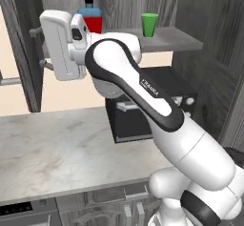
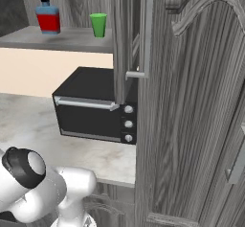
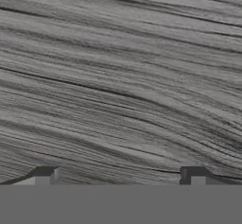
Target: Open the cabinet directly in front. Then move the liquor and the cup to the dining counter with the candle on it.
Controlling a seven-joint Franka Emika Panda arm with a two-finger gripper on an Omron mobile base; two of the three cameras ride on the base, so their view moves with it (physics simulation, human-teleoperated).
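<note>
Hand view gives me close dark grey wood grain of the cabinet (image 3: 121,76) filling most of the frame, with my gripper (image 3: 121,175) fingertips spread wide at the bottom corners and nothing between them. So the pincer is fully open and empty.

From the left base view, both doors look swung out, so I judge the opening step done and the bottle pick-up in hand. The liquor (image 1: 90,15) stands on the shelf at upper centre, the green cup (image 1: 149,24) to its right, well apart from it. In the right base view the right door (image 2: 191,116) stands edge-on across the right half of the frame, beside the black microwave (image 2: 95,106).

My arm rises from lower right, elbow bent, forearm running up and left; the hand sits at upper left, just left of the bottle, seemingly facing the left door's inner face.

Next I need to turn the wrist toward the shelf and line the open fingers around the bottle without knocking it.
</note>
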